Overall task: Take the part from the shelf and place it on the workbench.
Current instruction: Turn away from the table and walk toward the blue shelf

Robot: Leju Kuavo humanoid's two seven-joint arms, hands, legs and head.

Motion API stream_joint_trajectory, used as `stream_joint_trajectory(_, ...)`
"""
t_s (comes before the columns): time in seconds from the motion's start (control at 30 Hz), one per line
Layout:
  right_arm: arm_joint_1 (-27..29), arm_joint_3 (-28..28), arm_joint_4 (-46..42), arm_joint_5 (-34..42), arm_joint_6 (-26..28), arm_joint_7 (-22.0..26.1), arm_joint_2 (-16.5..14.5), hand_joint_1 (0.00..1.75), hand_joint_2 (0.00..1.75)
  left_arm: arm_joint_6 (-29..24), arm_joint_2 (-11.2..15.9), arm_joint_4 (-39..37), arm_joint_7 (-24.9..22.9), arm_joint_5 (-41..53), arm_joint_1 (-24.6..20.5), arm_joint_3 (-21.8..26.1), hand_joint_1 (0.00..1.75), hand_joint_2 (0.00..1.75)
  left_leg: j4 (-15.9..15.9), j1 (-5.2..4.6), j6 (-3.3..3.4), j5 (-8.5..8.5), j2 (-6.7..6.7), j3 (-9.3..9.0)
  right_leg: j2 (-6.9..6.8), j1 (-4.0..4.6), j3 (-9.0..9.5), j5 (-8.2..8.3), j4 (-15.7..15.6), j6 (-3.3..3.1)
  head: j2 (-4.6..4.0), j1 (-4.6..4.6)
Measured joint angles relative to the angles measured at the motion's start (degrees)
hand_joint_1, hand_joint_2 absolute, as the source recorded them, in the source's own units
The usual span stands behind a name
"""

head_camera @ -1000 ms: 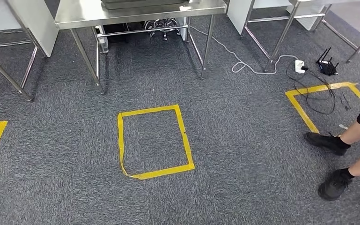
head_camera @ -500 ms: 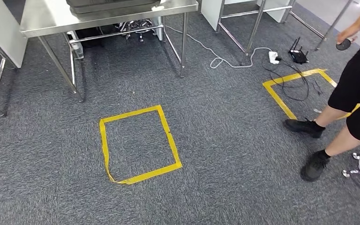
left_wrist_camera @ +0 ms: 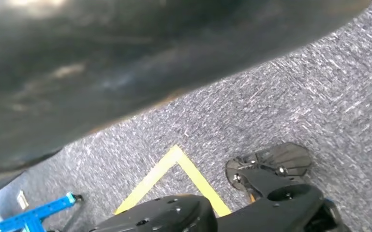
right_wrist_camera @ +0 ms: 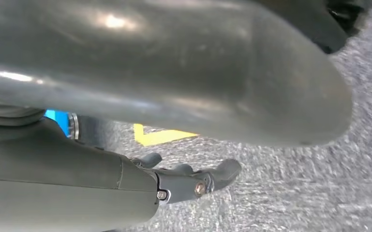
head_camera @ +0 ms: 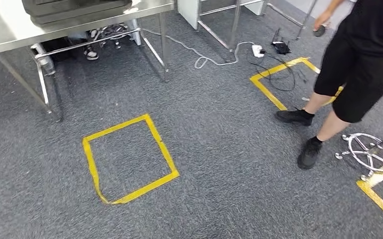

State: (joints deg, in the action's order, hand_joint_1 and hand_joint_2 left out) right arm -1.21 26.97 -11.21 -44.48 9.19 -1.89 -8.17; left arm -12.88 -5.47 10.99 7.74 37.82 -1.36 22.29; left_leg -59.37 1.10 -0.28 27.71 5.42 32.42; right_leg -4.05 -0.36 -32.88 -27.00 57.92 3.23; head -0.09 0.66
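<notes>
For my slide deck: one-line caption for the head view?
Grey carpet with a yellow tape square, a steel table behind, a person walking at right.

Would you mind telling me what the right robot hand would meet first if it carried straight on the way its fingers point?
Probably just the grey carpet: the right robot hand holds nothing, and nothing else shows ahead, though depth is unclear.

We find no legible text, label, brand or number in any view. Yellow tape square (head_camera: 129,159) on grey carpet (head_camera: 219,149) carries no writing. Steel workbench (head_camera: 10,35) surface and dark tray (head_camera: 74,10) on it: no readable marks.
</notes>
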Motion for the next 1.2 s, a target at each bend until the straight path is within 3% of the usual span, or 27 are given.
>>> stream_joint_trajectory(0.07,0.1,0.0,0.0,0.0,0.0,0.0,0.0,0.00,0.00,0.0,0.0,0.0,0.1,0.0,-0.1,0.0,0.00,0.00,0.2,0.19,-0.77,0.19,0.74,-0.59,1.36,-0.16,0.19,0.53,-0.4,-1.04,0.00,-0.02)
stream_joint_trajectory(0.13,0.3,0.0,0.0,0.0,0.0,0.0,0.0,0.00,0.00,0.0,0.0,0.1,0.1,0.0,-0.2,0.1,0.00,0.00,-1.9,0.44,-1.22,1.96,-1.14,-0.17,2.63,-0.67,0.86,1.16,-0.9,-1.91,0.00,-0.34)
stream_joint_trajectory(0.2,0.3,0.0,0.0,0.0,0.0,0.0,0.0,0.00,0.00,0.1,0.0,0.1,0.2,0.0,-0.1,0.2,0.00,0.00,-8.7,0.49,-1.30,5.83,-4.26,2.65,3.94,-0.80,1.15,1.40,-1.0,-2.42,0.00,-0.78)
stream_joint_trajectory(0.27,0.3,0.0,0.0,-0.1,0.0,0.0,-0.1,0.00,0.00,0.2,0.0,0.0,0.2,0.0,0.1,0.3,0.00,0.00,-14.9,0.44,-1.34,8.11,-5.45,5.71,5.49,-0.61,1.19,1.39,-0.9,-2.62,0.00,-0.86)
stream_joint_trajectory(0.3,0.3,0.0,0.0,-0.1,0.0,0.0,-0.1,0.00,0.00,0.2,0.0,0.0,0.3,0.0,0.2,0.3,0.00,0.00,-15.3,0.45,-1.35,7.52,-5.59,6.14,6.32,-0.55,1.25,1.36,-0.9,-2.63,0.00,-0.88)
stream_joint_trajectory(0.33,0.4,0.0,0.0,-0.1,0.0,0.0,-0.1,0.00,0.00,0.2,0.0,0.0,0.3,0.0,0.2,0.3,0.00,0.00,-13.5,0.51,-1.35,5.81,-5.74,5.54,7.18,-0.56,1.34,1.31,-0.8,-2.61,0.00,-0.87)
stream_joint_trajectory(0.37,0.4,0.0,0.0,-0.1,0.0,0.0,-0.1,0.00,0.00,0.2,0.0,0.0,0.3,0.0,0.2,0.3,0.00,0.00,-10.0,0.64,-1.35,3.46,-6.21,4.12,8.04,-0.58,1.42,1.20,-0.6,-2.49,0.00,-0.87)
stream_joint_trajectory(0.43,0.4,0.0,0.0,-0.1,0.0,0.0,-0.1,0.00,0.00,0.2,0.1,0.0,0.4,0.0,0.2,0.4,0.00,0.00,-3.3,0.95,-1.26,0.62,-8.45,1.27,9.51,-0.46,1.18,0.84,0.1,-1.96,0.00,-0.90)
stream_joint_trajectory(0.5,0.3,0.0,0.0,-0.1,0.0,0.0,-0.1,0.00,0.00,0.3,0.1,-0.1,0.4,0.0,0.1,0.4,0.00,0.00,-1.1,0.80,-0.86,0.48,-9.62,0.44,10.55,-0.50,0.47,0.74,0.4,-1.25,0.01,-0.95)
stream_joint_trajectory(0.53,0.4,0.0,0.0,-0.1,0.0,0.0,-0.1,0.00,0.00,0.3,0.1,-0.1,0.4,0.0,0.0,0.4,0.00,0.00,-1.0,0.63,-0.51,0.36,-9.11,0.47,11.06,-0.65,0.05,0.85,0.4,-0.94,0.01,-0.98)
stream_joint_trajectory(0.57,0.5,0.1,0.0,-0.1,0.0,0.0,-0.1,0.00,0.00,0.3,0.1,0.0,0.4,0.0,-0.1,0.4,0.00,0.00,-0.9,0.53,-0.11,0.22,-8.47,0.45,10.90,-0.77,-0.28,0.90,0.4,-0.66,0.01,-1.00)
stream_joint_trajectory(0.63,0.6,0.1,0.0,-0.1,0.0,0.0,0.0,0.00,0.00,0.2,0.1,0.0,0.5,0.0,-0.1,0.5,0.00,0.00,-0.6,0.55,0.78,0.01,-7.23,0.37,8.49,-0.61,-1.59,-0.05,2.4,-0.47,0.00,-0.81)
stream_joint_trajectory(0.7,0.4,0.1,0.0,-0.1,0.0,-0.1,-0.1,0.00,0.00,0.3,0.1,0.0,0.5,0.0,0.0,0.5,0.00,0.00,-0.5,0.49,1.34,0.02,-5.78,0.41,5.56,-0.43,-4.88,-2.77,8.7,-0.75,0.01,-0.56)
stream_joint_trajectory(0.77,0.3,0.1,0.0,-0.1,0.0,-0.1,-0.1,0.00,0.00,0.3,0.1,0.0,0.6,0.0,0.1,0.5,0.00,0.00,-0.5,0.37,1.50,0.11,-4.11,0.49,4.78,-0.55,-8.52,-5.04,15.4,-0.71,0.01,-0.50)
stream_joint_trajectory(0.8,0.3,0.1,0.0,-0.1,0.0,-0.1,-0.1,0.00,0.00,0.3,0.1,0.0,0.6,0.0,0.1,0.5,0.00,0.00,-0.5,0.34,1.51,0.14,-3.36,0.50,4.62,-0.60,-9.11,-5.09,16.4,-0.42,0.01,-0.49)
stream_joint_trajectory(0.83,0.4,0.1,0.0,-0.1,0.0,-0.1,-0.1,0.00,0.00,0.3,0.1,0.0,0.6,0.0,0.1,0.5,0.00,0.00,-0.5,0.33,1.49,0.17,-2.67,0.49,4.38,-0.64,-8.47,-4.36,15.1,-0.01,0.00,-0.48)
stream_joint_trajectory(0.87,0.5,0.1,0.0,-0.1,0.0,-0.2,-0.1,0.00,0.00,0.3,0.1,0.0,0.6,0.0,0.0,0.5,0.00,0.00,-0.5,0.34,1.44,0.20,-2.05,0.44,3.76,-0.63,-6.67,-3.05,11.7,0.39,0.00,-0.47)
stream_joint_trajectory(0.93,0.3,0.1,0.0,-0.1,0.0,-0.2,0.0,0.00,0.00,0.3,0.0,0.0,0.7,0.0,0.0,0.5,0.00,0.00,-0.5,0.11,1.10,0.39,-0.87,0.21,0.99,-0.33,-2.48,-0.53,3.8,0.53,0.00,-0.40)
stream_joint_trajectory(1.0,0.0,0.1,0.0,-0.1,0.0,-0.2,0.0,0.00,0.00,0.3,0.0,0.0,0.8,0.0,0.0,0.5,0.00,0.00,-0.4,-0.17,0.41,0.72,0.26,-0.20,-0.49,0.12,-0.90,0.41,0.4,-0.21,0.00,-0.39)
stream_joint_trajectory(1.07,-0.1,0.1,0.0,-0.1,0.0,-0.2,0.0,0.00,0.00,0.2,0.0,0.0,0.8,0.0,-0.1,0.5,0.00,0.00,0.1,-0.19,-0.39,0.87,1.52,-0.81,0.88,0.28,-0.83,0.68,0.2,-1.14,0.00,-0.43)
stream_joint_trajectory(1.13,0.2,0.1,0.0,-0.1,0.0,-0.2,0.0,0.00,0.00,0.2,0.0,0.1,0.9,0.0,-0.2,0.6,0.00,0.00,-1.0,0.06,-0.96,1.98,0.21,-1.00,2.34,-0.25,-0.11,1.42,-0.4,-1.99,0.00,-0.58)
stream_joint_trajectory(1.2,0.3,0.1,0.0,-0.2,0.0,-0.3,-0.1,0.00,0.00,0.2,0.0,0.1,1.0,0.0,-0.1,0.6,0.00,0.00,-6.7,0.28,-1.17,5.44,-3.38,1.10,3.66,-0.78,0.38,1.96,-0.8,-2.51,0.00,-0.91)
